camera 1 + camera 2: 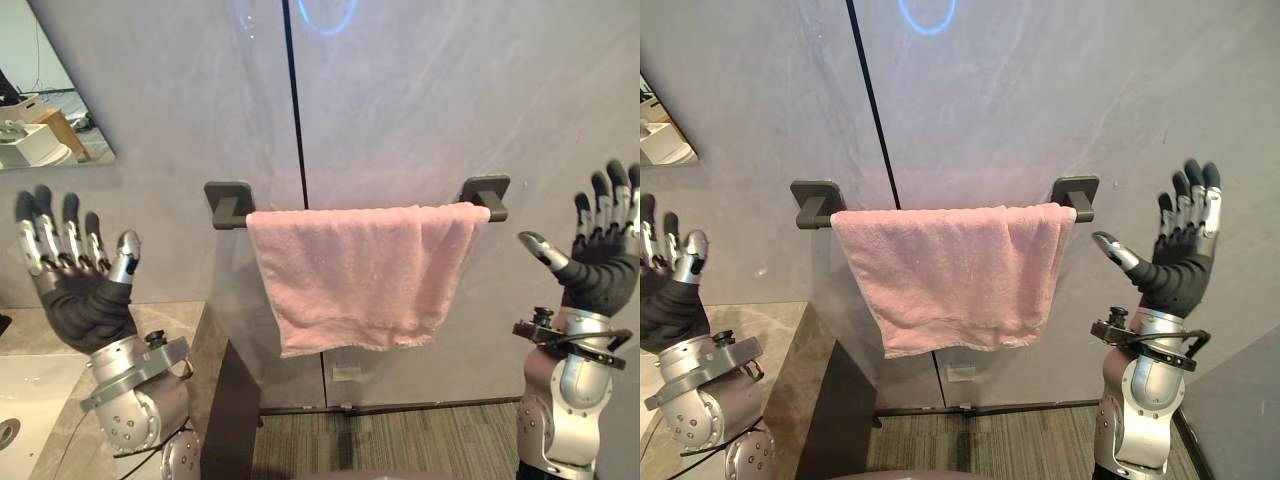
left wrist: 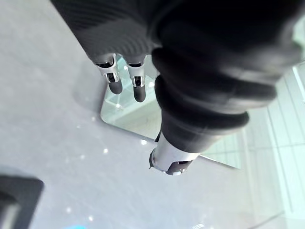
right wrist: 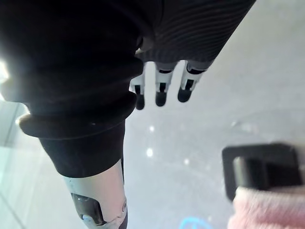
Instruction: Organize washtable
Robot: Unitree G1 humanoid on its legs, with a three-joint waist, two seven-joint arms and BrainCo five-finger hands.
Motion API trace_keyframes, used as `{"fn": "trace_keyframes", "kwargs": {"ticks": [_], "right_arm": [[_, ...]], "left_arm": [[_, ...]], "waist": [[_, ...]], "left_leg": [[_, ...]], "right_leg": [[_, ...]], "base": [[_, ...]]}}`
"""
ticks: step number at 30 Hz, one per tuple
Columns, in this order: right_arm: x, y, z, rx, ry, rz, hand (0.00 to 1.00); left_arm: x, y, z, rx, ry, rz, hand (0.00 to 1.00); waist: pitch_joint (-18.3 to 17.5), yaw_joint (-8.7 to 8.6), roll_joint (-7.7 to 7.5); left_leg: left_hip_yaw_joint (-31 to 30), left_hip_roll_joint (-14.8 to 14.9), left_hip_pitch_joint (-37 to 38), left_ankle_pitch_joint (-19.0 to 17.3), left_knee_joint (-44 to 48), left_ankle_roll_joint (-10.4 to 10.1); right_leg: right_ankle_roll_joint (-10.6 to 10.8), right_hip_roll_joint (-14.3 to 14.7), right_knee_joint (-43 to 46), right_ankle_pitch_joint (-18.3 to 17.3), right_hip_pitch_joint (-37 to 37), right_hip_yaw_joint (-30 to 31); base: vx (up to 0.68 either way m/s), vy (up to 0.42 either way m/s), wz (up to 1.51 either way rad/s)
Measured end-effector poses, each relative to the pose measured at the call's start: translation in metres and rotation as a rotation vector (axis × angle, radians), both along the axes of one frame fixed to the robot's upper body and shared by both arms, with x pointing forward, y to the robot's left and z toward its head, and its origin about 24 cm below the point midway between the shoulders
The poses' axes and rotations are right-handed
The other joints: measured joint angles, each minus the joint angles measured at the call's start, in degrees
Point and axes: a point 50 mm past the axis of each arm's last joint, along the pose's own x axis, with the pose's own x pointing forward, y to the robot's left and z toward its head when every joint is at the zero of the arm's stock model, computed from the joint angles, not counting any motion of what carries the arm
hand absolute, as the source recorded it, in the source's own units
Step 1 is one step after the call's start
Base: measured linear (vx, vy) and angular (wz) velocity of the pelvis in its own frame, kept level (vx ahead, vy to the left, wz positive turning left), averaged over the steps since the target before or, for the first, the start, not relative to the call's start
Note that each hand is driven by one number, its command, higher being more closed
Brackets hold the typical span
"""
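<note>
As it hangs, pink towel [image 1: 365, 275], long axis horizontal

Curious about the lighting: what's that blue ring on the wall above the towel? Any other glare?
Left eye view: a blue ring of light sits on the grey wall above the pink towel, source unseen. Right wrist view: bright glints speckle that wall. Left wrist view: the mirror glows pale.

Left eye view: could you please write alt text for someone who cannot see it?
A pink towel hangs over a dark wall rail. The robot's left hand and right hand are raised open on either side, touching nothing.
</note>
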Motion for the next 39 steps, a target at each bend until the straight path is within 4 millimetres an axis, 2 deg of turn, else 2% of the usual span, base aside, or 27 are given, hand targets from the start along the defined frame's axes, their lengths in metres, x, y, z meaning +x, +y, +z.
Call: {"fn": "trace_keyframes", "kwargs": {"ticks": [6,8,10,14,18,23,26,30,39], "right_arm": [[0.006,0.047,-0.002,-0.053,0.001,0.391,0.0],[0.008,0.056,-0.007,-0.069,0.02,0.476,0.0],[0.011,0.06,-0.014,-0.062,0.051,0.52,0.0],[0.016,0.062,-0.038,-0.114,0.19,0.604,0.0],[0.017,0.061,-0.05,-0.162,0.252,0.629,0.0],[0.019,0.058,-0.094,-0.221,0.492,0.636,0.0],[0.019,0.059,-0.112,-0.271,0.588,0.639,0.0],[0.019,0.059,-0.125,-0.307,0.65,0.626,0.0],[0.022,0.057,-0.129,-0.36,0.677,0.573,0.0]], "left_arm": [[0.019,-0.081,-0.004,-0.035,-0.035,-0.669,0.0],[0.024,-0.097,-0.015,-0.05,0.015,-0.8,0.0],[0.026,-0.105,-0.024,-0.062,0.059,-0.858,0.0],[0.029,-0.124,-0.049,-0.053,0.184,-0.991,0.0],[0.03,-0.131,-0.062,-0.059,0.243,-1.049,0.0],[0.031,-0.135,-0.08,-0.056,0.334,-1.078,0.0],[0.033,-0.136,-0.09,-0.049,0.381,-1.072,0.0],[0.034,-0.136,-0.103,-0.019,0.453,-1.059,0.0],[0.042,-0.133,-0.115,0.045,0.511,-1.017,0.0]], "waist": [[-0.14,-0.22,0.15],[-0.16,-0.95,0.1],[-0.17,-1.47,0.04],[-0.18,-1.49,0.03],[-0.24,-1.63,0.11],[-0.23,-1.52,0.14],[-0.19,-1.56,0.2],[-0.18,-1.52,0.17],[-0.08,-1.52,0.03]], "left_leg": [[-0.09,-0.3,-0.01,0.05,0.22,0.06],[-0.09,-0.44,0.01,0.06,0.22,0.07],[-0.09,-0.49,0.13,0.06,0.22,0.07],[0.03,-0.47,0.28,0.05,0.17,0.08],[0.46,-0.3,0.51,0.03,0.19,0.08],[1.12,-0.26,0.46,0.03,0.19,0.09],[1.44,-0.29,0.08,0.03,0.18,0.1],[1.36,-0.38,-0.09,0.03,0.11,0.1],[0.82,-0.45,-0.69,0.04,0.11,0.11]], "right_leg": [[0.21,-0.08,0.13,0.22,0.03,-0.05],[0.33,-0.17,0.09,0.33,0.18,-0.03],[0.34,-0.22,-0.08,0.35,0.42,0.02],[0.34,-0.18,-0.18,0.36,0.49,0.22],[0.3,-0.03,-0.22,0.52,0.48,0.72],[0.45,-0.01,-0.35,0.83,0.04,1.47],[0.49,-0.05,-0.37,1.02,-0.52,1.71],[0.49,-0.1,-0.73,1.11,-0.49,1.65],[0.45,-0.1,-1.29,1.43,-0.51,1.21]], "base": [[-0.04,-0.011,0.0],[0.0,0.0,0.0],[0.0,0.0,0.0],[0.0,0.0,0.0],[-0.04,-0.015,-0.06],[-0.06,-0.006,-0.07],[-0.03,-0.003,-0.06],[0.0,0.0,0.0],[0.0,-0.008,0.02]]}}
